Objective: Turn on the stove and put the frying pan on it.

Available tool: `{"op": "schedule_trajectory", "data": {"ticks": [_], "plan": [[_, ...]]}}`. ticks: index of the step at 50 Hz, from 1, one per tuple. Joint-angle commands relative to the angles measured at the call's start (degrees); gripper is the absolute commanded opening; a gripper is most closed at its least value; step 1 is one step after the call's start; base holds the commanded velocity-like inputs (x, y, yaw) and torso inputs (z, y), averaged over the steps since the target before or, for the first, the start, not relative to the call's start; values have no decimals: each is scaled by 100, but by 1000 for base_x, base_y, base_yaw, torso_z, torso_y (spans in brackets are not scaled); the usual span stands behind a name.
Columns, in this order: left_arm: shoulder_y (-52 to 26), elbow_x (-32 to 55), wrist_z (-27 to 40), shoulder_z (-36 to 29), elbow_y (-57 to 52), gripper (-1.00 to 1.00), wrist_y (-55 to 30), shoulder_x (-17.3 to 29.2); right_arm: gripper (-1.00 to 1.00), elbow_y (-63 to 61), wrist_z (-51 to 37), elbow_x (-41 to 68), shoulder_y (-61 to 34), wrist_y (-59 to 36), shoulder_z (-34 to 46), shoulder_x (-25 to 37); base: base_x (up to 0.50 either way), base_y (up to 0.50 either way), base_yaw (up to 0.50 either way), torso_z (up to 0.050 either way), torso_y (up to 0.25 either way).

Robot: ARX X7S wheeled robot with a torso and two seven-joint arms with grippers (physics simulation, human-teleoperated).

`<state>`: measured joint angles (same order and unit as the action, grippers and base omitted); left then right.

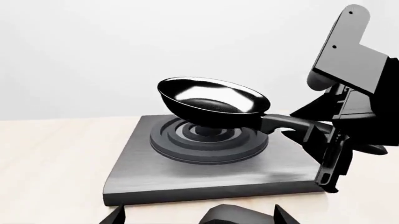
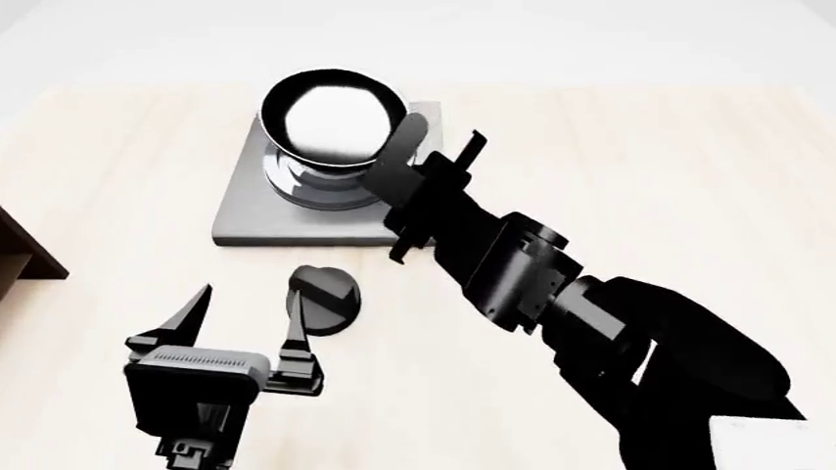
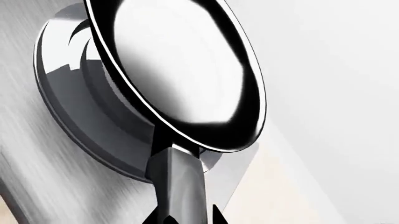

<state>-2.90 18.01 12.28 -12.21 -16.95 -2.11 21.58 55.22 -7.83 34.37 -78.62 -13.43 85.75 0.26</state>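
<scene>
Head view, read left to right. A brown shelf corner [image 2: 29, 257] showed at the 9 o'clock edge of the frame. The left gripper [image 2: 249, 315] hovered low over the pale tabletop [image 2: 679, 166], at about 7 o'clock from the stove; its two fingers [image 2: 187, 315] stood spread apart, holding nothing. The round black knob [image 2: 325, 298] lay on the tabletop just beside the right-hand finger, at 6 o'clock from the stove plate. Whether the finger touched the knob could not be told.

The stove [image 2: 249, 211], a flat grey square plate with dark burner rings, sat flat on the tabletop. The frying pan [image 2: 329, 122] was over the burner rings, its glossy inside facing up. In the left wrist view the pan [image 1: 212, 100] appeared slightly tilted and raised just above the rings [image 1: 209, 142], not settled flat on them.

The pan handle [image 2: 402, 147] ran toward 4 o'clock into the right gripper [image 2: 425, 201], whose fingers were clamped on it. The right arm [image 2: 614, 333] stretched away to the 5 o'clock corner. The right wrist view showed the handle [image 3: 181, 186] running down between the fingers.
</scene>
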Motion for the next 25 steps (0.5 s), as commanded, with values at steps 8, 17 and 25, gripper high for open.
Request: {"op": "schedule_trajectory", "data": {"ticks": [8, 17, 25], "plan": [[0, 47, 23, 21, 25, 100, 22, 27, -100, -1, -205, -444, -70, -66, 246, -26, 0, 0, 0, 0, 3], [4, 54, 34, 6, 20, 100, 23, 34, -100, -80, -177, -468, -13, -67, 221, -26, 0, 0, 0, 0, 1], [5, 66, 43, 3, 27, 100, 22, 45, -100, -188, -210, -568, 56, -21, 251, -26, 0, 0, 0, 0, 1]]}}
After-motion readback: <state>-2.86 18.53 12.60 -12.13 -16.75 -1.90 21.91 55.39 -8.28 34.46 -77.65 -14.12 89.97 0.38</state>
